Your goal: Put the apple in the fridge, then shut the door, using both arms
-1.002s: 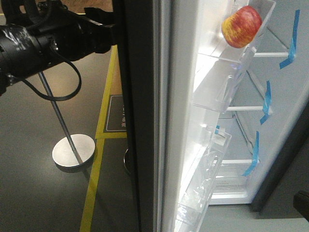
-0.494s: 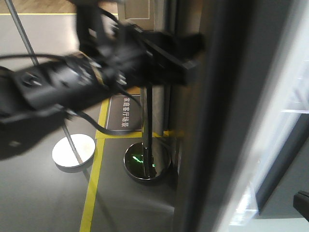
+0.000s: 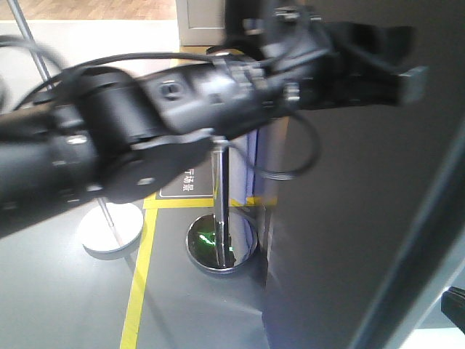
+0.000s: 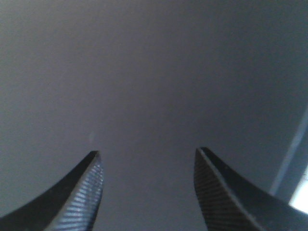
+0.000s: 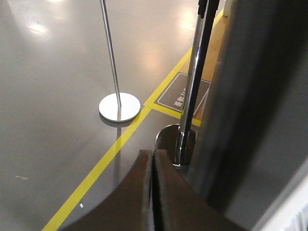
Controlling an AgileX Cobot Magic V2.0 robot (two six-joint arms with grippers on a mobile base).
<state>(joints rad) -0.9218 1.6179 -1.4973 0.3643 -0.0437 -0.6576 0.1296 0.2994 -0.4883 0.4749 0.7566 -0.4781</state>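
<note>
Dark grey fridge door (image 3: 363,218) has swung nearly shut, hiding the apple, pushed by the empty, spread-open left claw (image 4: 147,159).

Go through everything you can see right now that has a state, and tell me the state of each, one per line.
left gripper: open, empty, facing the dark door face close up
right gripper: shut, holding nothing
door: dark outer face toward the front camera, only a thin bright gap at its edge
apple: not in view
chrome stanchion pole: upright on its round base
white-based stanchion: upright
</note>
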